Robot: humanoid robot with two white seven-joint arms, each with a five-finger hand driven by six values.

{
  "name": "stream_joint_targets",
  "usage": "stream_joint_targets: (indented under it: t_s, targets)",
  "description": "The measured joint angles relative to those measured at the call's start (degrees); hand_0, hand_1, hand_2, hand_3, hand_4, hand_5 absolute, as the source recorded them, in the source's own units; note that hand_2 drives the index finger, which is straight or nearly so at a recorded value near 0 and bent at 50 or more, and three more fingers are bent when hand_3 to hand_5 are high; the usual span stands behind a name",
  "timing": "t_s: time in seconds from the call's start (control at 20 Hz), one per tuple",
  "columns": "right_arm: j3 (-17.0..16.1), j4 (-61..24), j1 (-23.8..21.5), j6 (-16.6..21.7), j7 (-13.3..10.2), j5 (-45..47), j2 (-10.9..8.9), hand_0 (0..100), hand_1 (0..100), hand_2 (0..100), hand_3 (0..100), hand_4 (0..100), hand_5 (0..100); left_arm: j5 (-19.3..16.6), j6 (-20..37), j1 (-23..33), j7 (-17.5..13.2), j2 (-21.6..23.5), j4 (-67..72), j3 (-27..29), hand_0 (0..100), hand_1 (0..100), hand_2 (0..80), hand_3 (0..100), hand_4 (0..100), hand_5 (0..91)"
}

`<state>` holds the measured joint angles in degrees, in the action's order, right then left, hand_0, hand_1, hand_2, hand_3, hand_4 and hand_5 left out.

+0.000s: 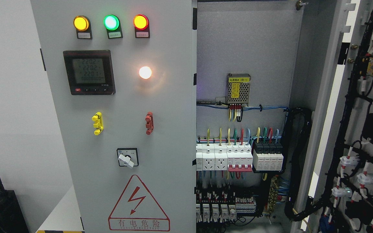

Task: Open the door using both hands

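At three o'clock the right door [361, 129] already hangs wide, baring the wiring [238, 152], while the left door [118, 123] stays shut; neither hand shows, so you cannot judge fingers; next probably reach its inner edge.

The open right door [364, 129] runs off the right edge; the indicator lamp labels [114, 34] are too small to read.

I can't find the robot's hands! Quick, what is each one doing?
Left hand: not in view, so it cannot be told.
Right hand: not in view, so it cannot be told.
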<state>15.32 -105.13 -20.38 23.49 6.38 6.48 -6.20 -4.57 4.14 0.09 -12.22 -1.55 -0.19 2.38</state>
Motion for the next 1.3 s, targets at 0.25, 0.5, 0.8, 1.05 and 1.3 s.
stream_joint_targets:
  t_s: [0.25, 0.5, 0.8, 1.05, 1.3]
  targets:
    - [0.67, 0.86, 5.85, -2.58, -0.07, 0.34, 0.12, 0, 0, 0, 0, 0, 0, 0.0, 0.0, -0.05, -0.01, -0.19, 0.06, 0.06, 0, 0, 0.0, 0, 4, 0.0]
    - [1.15, 1.84, 10.26, -5.09, -0.28, 0.58, 0.13, 0, 0, 0, 0, 0, 0, 0.0, 0.0, -0.07, -0.03, -0.33, 0.11, 0.1, 0, 0, 0.0, 0, 4, 0.0]
    - [1.73, 3.24, 15.24, -7.43, -0.5, 0.76, 0.24, 0, 0, 0, 0, 0, 0, 0.0, 0.01, -0.08, -0.03, -0.43, 0.13, 0.12, 0, 0, 0.0, 0, 4, 0.0]
    - [2.02, 4.53, 18.24, -8.81, -1.68, 1.19, 0.5, 0, 0, 0, 0, 0, 0, 0.0, 0.01, -0.08, -0.04, -0.48, 0.15, 0.14, 0, 0, 0.0, 0, 4, 0.0]
    - [2.45, 5.12, 21.52, -12.63, -2.79, 3.84, 0.72, 0, 0, 0, 0, 0, 0, 0.0, 0.01, -0.09, -0.04, -0.52, 0.17, 0.15, 0, 0, 0.0, 0, 4, 0.0]
